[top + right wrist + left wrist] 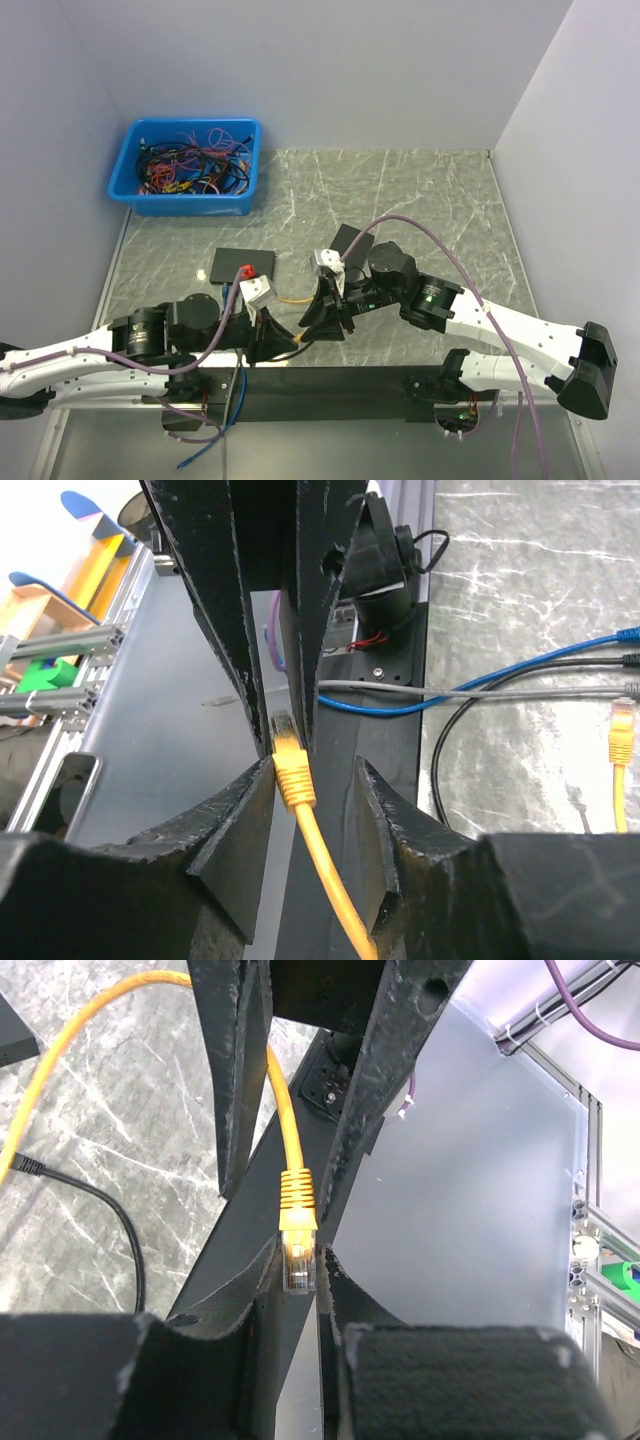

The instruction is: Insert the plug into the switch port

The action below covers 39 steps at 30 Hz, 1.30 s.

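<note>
1. The clear plastic plug (299,1258) on the end of the yellow network cable (325,880) is held up off the grey marble-patterned table (420,200). It sits between the two arms at their tips, well apart from any port.
2. The left gripper (300,1272) is clenched on the plug, its padded fingertips pinching the clear body from both sides.
3. The right gripper (313,775) straddles the ribbed yellow boot (293,770) just behind the plug. One finger touches the boot and the other shows a gap, so this pincer is released and grasps nothing yet.
4. The step in hand looks like a handover, meant to leave the plug's nose free to enter a port.
5. To do it well, bring the right fingers squarely onto the boot with the cable running straight down the middle. The left gripper should let go only once that hold is firm; otherwise the plug may droop or twist.
6. Grip the boot, not the clear nose, so that the nose and latch side stay uncovered.
7. The thin black flat box (243,265) on the table is probably the switch. A second black slab (350,238) lies near the right arm, however, and no ports show from above. Find the port face before approaching.
</note>
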Tool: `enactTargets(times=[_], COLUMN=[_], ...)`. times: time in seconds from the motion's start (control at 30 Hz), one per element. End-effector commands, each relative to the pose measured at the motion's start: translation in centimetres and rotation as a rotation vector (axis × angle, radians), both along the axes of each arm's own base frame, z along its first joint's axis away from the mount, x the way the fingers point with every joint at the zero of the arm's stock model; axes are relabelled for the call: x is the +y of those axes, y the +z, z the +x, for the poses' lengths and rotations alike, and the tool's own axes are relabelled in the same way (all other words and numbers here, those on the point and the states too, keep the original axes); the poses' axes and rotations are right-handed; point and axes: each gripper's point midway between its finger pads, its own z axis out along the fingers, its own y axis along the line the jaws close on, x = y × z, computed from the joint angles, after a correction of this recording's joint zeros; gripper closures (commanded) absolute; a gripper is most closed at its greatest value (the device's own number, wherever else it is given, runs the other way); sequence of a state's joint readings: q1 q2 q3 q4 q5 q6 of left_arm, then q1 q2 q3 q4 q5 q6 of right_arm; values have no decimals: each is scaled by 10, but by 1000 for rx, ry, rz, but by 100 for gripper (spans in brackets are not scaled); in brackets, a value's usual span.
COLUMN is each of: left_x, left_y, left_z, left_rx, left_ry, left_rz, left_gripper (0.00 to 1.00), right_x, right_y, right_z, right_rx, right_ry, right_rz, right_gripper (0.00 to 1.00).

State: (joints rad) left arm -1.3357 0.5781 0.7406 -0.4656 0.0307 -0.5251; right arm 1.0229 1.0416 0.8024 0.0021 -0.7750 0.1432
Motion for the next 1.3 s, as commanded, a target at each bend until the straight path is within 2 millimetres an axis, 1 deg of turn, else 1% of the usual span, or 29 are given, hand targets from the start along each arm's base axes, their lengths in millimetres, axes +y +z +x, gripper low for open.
enactTargets(times=[0.0, 0.23, 0.3, 0.5, 0.57, 0.67, 0.77, 0.8, 1.0, 1.13, 1.27], left_x=[-1, -3, -2, 1, 2, 3, 4, 4, 8, 8, 9], left_y=[13, 9, 10, 13, 13, 14, 15, 15, 19, 18, 19], left_z=[-5, -7, -1, 2, 2, 4, 6, 6, 8, 9, 11], left_rx=[8, 14, 4, 3, 2, 2, 0, 1, -4, -6, -7], left_ry=[0, -7, 22, 45, 48, 62, 71, 73, 90, 96, 107], left_rz=[-49, -30, -33, -44, -46, -46, -49, -49, -67, -62, -64], left_gripper=[99, 99, 99, 99, 99, 100, 99, 99, 99, 99, 100], right_x=[2, 4, 4, 5, 5, 6, 7, 7, 10, 9, 9], right_y=[11, 7, 7, 4, 4, 2, 3, -1, -6, -5, -6], right_z=[8, 7, 7, 3, 1, -1, -4, -4, -9, -13, -14], right_rx=[-41, -25, -22, -5, -1, 3, 4, 13, 26, 27, 28], right_ry=[-30, -17, -15, 11, 22, 37, 62, 58, 94, 105, 112], right_rz=[28, 16, 15, 7, 6, 2, 4, -15, -33, -29, -29], right_gripper=[57, 62, 62, 64, 68, 71, 71, 71, 72, 71, 72])
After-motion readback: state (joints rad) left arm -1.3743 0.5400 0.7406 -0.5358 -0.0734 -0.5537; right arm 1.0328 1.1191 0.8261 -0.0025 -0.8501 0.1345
